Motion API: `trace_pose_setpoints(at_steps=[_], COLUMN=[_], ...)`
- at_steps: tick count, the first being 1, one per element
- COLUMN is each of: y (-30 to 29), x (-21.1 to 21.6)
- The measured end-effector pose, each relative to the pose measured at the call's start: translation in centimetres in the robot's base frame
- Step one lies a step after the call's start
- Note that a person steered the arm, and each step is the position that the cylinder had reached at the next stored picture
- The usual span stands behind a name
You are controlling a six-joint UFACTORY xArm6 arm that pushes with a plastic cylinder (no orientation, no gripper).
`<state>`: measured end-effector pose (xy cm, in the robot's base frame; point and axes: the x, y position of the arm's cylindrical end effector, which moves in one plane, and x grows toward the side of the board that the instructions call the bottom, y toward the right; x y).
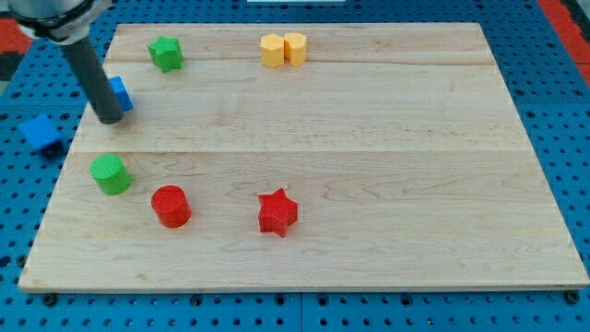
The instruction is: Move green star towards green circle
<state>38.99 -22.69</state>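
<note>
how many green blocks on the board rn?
2. Green star at the view's top left; green circle at the left edge, lower down. My tip sits between them, touching neither. None seem hidden.

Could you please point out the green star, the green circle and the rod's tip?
green star (166, 53): camera view, centre of its top face.
green circle (110, 172): camera view, middle of the block.
my tip (110, 119): camera view, rod's very end.
</note>
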Motion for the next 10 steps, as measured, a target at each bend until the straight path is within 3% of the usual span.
trace_pose_setpoints(at_steps=[1,2,3,4,6,9,10], y=[8.0,11.6,8.0,1.6,1.7,1.7,1.7], x=[-0.6,-3.4,-4.9,-3.8,-8.0,-8.3,-10.7])
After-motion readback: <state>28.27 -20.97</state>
